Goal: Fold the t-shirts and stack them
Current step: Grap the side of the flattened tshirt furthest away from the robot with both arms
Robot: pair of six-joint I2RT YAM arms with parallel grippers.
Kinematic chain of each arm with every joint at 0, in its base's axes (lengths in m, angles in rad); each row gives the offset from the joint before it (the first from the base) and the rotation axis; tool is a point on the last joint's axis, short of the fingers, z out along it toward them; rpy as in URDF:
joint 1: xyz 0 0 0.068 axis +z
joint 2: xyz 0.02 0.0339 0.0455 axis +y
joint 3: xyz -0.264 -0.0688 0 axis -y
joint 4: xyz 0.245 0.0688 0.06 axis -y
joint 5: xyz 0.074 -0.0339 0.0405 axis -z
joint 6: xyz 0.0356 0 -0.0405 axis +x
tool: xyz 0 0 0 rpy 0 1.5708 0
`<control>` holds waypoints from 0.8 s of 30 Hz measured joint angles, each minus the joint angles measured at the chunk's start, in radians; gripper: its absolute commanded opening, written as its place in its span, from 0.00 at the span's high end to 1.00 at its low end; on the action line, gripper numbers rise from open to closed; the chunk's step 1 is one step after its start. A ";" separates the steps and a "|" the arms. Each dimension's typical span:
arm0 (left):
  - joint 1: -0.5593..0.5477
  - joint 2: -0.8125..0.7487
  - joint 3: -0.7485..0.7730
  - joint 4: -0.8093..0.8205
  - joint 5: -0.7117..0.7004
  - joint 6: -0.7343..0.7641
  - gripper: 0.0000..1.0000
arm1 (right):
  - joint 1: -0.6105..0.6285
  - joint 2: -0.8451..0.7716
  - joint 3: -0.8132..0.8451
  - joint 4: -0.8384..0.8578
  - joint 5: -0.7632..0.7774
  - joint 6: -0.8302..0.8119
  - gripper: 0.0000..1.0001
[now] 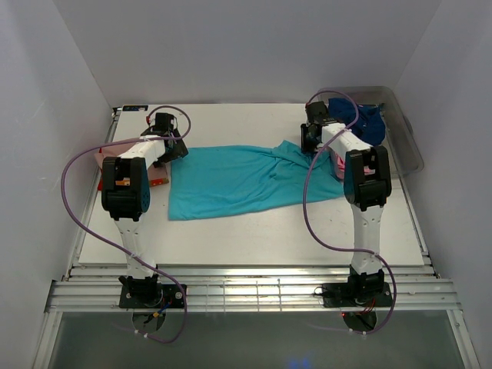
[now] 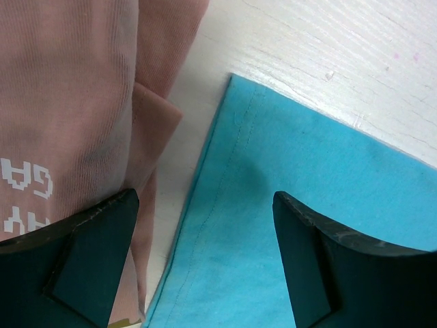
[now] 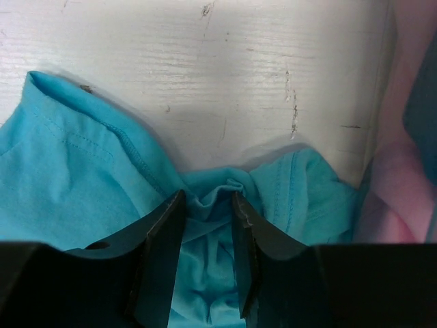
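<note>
A plain turquoise t-shirt (image 1: 238, 181) lies spread across the middle of the table. My left gripper (image 1: 171, 146) is open and hovers over the shirt's far left corner; the left wrist view shows the hemmed edge (image 2: 225, 205) between its fingers (image 2: 89, 260). A salmon-pink t-shirt with white lettering (image 2: 68, 102) lies folded just left of it, under the left arm (image 1: 104, 159). My right gripper (image 1: 311, 142) is at the shirt's far right end, its jaws closed on a bunched fold of turquoise cloth (image 3: 208, 198).
A clear grey plastic tub (image 1: 407, 142) stands at the back right, holding a navy tee (image 1: 370, 121) and a bright pink one (image 1: 338, 165). The pink cloth also shows at the right of the right wrist view (image 3: 403, 191). White walls enclose the table.
</note>
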 measured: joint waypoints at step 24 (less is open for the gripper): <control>0.014 -0.001 -0.002 0.004 -0.025 0.002 0.11 | 0.000 -0.058 0.094 -0.044 0.001 -0.008 0.92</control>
